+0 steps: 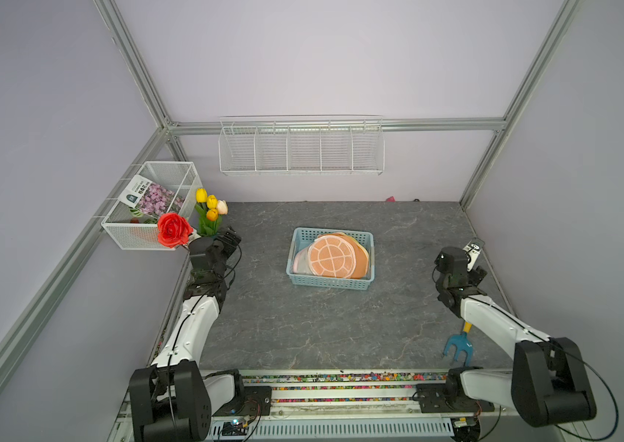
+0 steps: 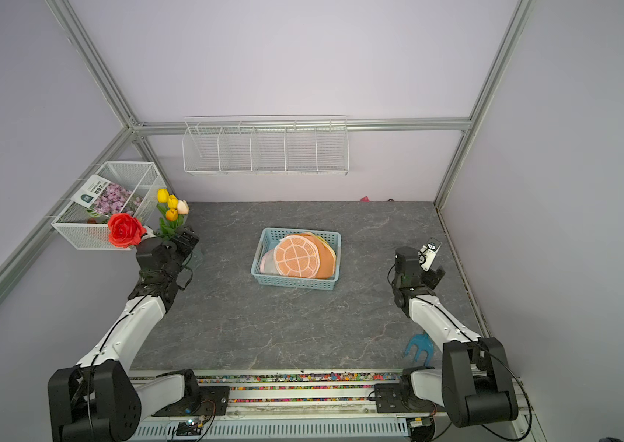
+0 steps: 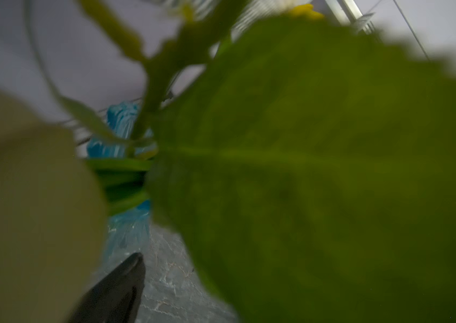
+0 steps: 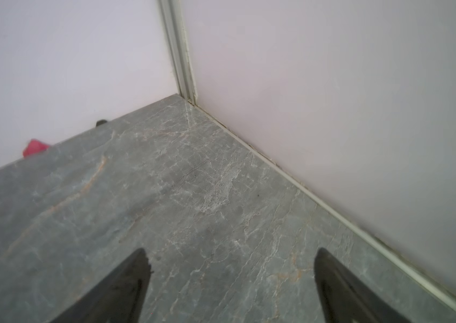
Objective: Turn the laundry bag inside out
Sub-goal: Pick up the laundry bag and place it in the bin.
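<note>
The laundry bag (image 1: 332, 255) (image 2: 298, 257) is an orange mesh disc with pale seams. It lies folded in a light blue slotted basket (image 1: 331, 284) (image 2: 295, 282) at the middle of the grey table. My left gripper (image 1: 230, 238) (image 2: 187, 236) is far to the basket's left, pushed in among artificial flowers. In the left wrist view a green leaf (image 3: 319, 173) fills most of the picture and only one dark finger (image 3: 126, 279) shows. My right gripper (image 1: 479, 272) (image 2: 436, 273) (image 4: 231, 253) is open over bare table near the right wall, holding nothing.
A red rose (image 1: 173, 229) and yellow tulips (image 1: 210, 206) stand beside a white wire basket (image 1: 126, 237) on the left wall. A white wire rack (image 1: 300, 153) hangs on the back wall. A blue garden fork (image 1: 457, 344) lies under my right arm.
</note>
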You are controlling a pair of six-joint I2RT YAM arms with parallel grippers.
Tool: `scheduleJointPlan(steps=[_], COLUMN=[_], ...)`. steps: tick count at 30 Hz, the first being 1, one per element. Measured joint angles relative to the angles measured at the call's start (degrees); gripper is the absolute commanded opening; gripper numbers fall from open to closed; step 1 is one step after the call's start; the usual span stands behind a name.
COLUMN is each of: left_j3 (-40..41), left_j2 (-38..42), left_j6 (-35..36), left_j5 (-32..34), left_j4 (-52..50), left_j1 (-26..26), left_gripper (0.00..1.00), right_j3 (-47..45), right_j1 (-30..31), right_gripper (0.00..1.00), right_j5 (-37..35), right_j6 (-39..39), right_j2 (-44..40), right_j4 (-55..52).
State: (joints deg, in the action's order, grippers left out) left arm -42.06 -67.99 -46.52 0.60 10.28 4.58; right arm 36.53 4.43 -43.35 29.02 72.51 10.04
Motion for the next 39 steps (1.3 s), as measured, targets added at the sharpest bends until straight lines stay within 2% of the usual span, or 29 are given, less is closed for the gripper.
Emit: scheduleJointPlan(steps=[4, 9, 13, 19, 24, 28, 34, 39], left_j3=[-0.31, -1.53, -1.75, -6.25, -6.64, -5.64, -3.1, -2.34], left_j2=[-0.61, -2.49, -2.73, -2.01, 0.17, 0.98, 3.19, 5.57], left_j6=[-6.03, -10.86, -12.11, -8.48, -5.05, -2.49, 0.39, 2.25], left_j5=[-6.14, -14.75, -18.36, -17.79, -17.44, -17.29, -17.31, -17.31], left_j4=[-0.35, -0.28, -0.31, -5.88, -8.66, -10.27, -14.4, -17.07], left_j1=[0.68, 0.85, -2.51, -14.03, -20.02, -22.27, -22.67, -22.95], left_gripper=[1.0, 1.0, 1.0, 1.0, 1.0, 1.0, 1.0, 1.0], right_j3=[0.92, 3.28, 6.14, 10.73, 13.0, 17.55, 23.76, 25.81], right_j1=[-0.81, -0.59, 1.44, 10.78, 20.22, 22.71, 26.18, 27.39], right_gripper=[0.8, 0.81, 0.81, 0.81, 0.75, 0.71, 0.68, 0.64], right_j5=[3.78, 13.92, 21.38, 27.56, 31.8, 37.2, 43.47, 46.9], right_j6=[4.52, 4.81, 5.05, 5.46, 5.88, 7.02, 7.74, 9.27], right_j2=[-1.92, -4.96, -6.03, -4.17, -0.79, 6.38, 16.13, 21.03], right_j4=[-5.05, -12.9, -17.73, -24.26, -24.59, -23.37, -20.04, -17.05])
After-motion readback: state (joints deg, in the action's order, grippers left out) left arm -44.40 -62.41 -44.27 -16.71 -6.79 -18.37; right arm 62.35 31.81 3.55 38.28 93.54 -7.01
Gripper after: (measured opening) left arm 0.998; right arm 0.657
